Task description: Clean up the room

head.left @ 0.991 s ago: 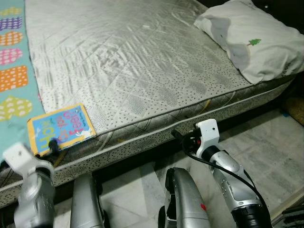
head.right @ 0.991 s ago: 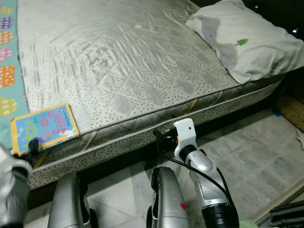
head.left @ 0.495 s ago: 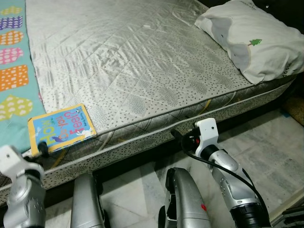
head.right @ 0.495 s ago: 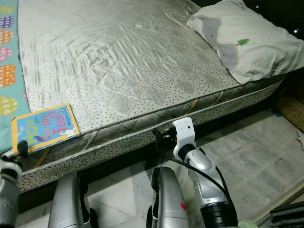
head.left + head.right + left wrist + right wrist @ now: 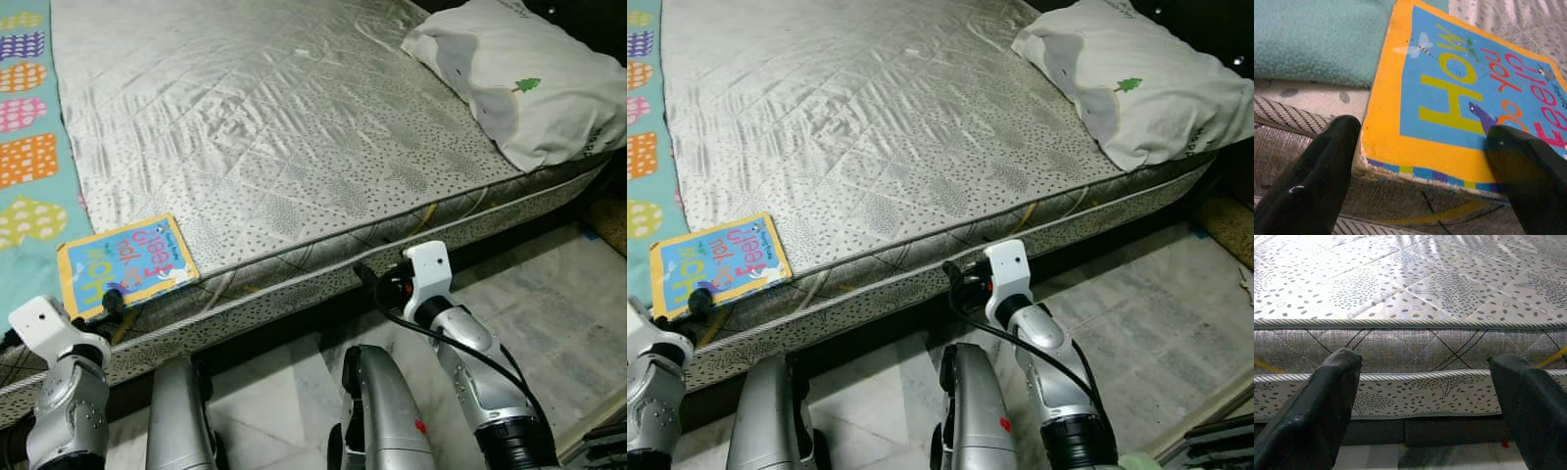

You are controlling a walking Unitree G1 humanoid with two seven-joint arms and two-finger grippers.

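From my head, the yellow-edged blue board book [image 5: 124, 265] lies at the near corner of the silver quilted mattress [image 5: 284, 137], beside the teal patterned blanket [image 5: 29, 147]. My left wrist: left end effector [image 5: 1420, 169] spread wide, straddling the book's edge. My right wrist: right end effector [image 5: 1430, 406] apart, facing the mattress side.

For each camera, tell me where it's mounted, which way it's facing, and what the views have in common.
Left eye and right eye views: on the head, looking forward and down at the mattress, pillow and book; both silver arms and legs show.
Left wrist view: on the left wrist, looking along the open left gripper at the book's near edge.
Right wrist view: on the right wrist, looking along the open right gripper at the mattress side.
Shared: the book appears in the head and left wrist views, the mattress in all.
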